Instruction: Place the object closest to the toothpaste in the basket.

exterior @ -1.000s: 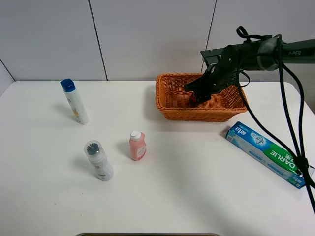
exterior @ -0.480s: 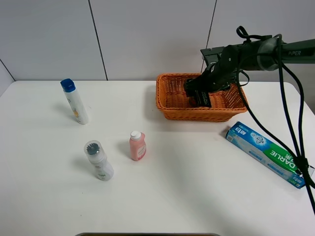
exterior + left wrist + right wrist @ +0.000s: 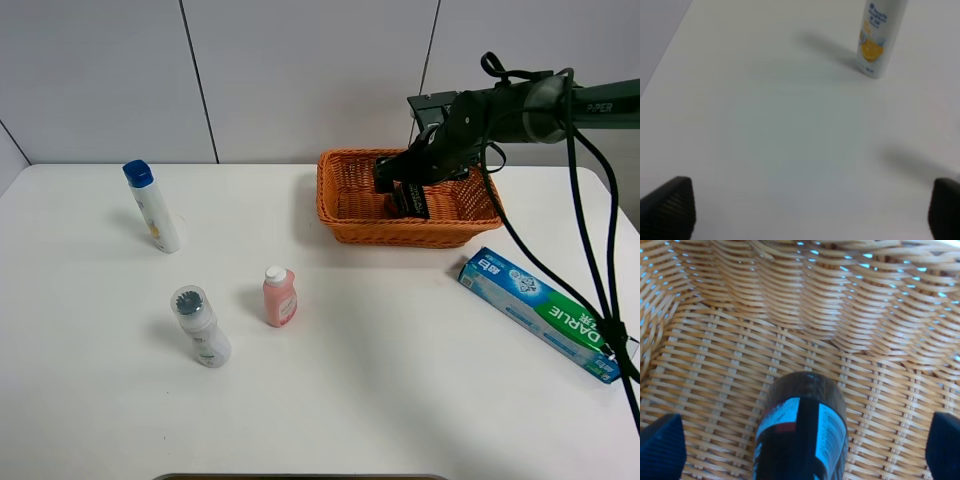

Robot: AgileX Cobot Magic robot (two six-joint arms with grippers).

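Hanging over the orange woven wicker basket (image 3: pixel 345 218), the right gripper (image 3: pixel 398 181) has its fingers (image 3: pixel 661 450) spread wide and clasps nothing. In the right wrist view the dark cylindrical bottle with a white, red and black label (image 3: pixel 802 432) lies on the woven basket floor between the two fingertips, with a clear gap on either side. From the high camera the dark bottle shows inside the basket, near its middle, just under the black arm.

The basket sits at the back of the white counter (image 3: pixel 400 400), right of the middle. The blue-and-green toothpaste box (image 3: pixel 545 312) lies flat in front of the basket and to its right, near it but not touching.

On the left half of the counter a small pink bottle with a white cap (image 3: pixel 280 296) stands upright. A white bottle with a grey ribbed cap (image 3: pixel 200 326) tilts just beside it. A tall white bottle with a blue cap (image 3: pixel 153 206) stands well behind both.

The left gripper (image 3: pixel 805 210) hovers above bare counter, its fingers parted and holding nothing. The lower part of the blue-capped bottle, with a yellow-orange print, stands ahead of it.
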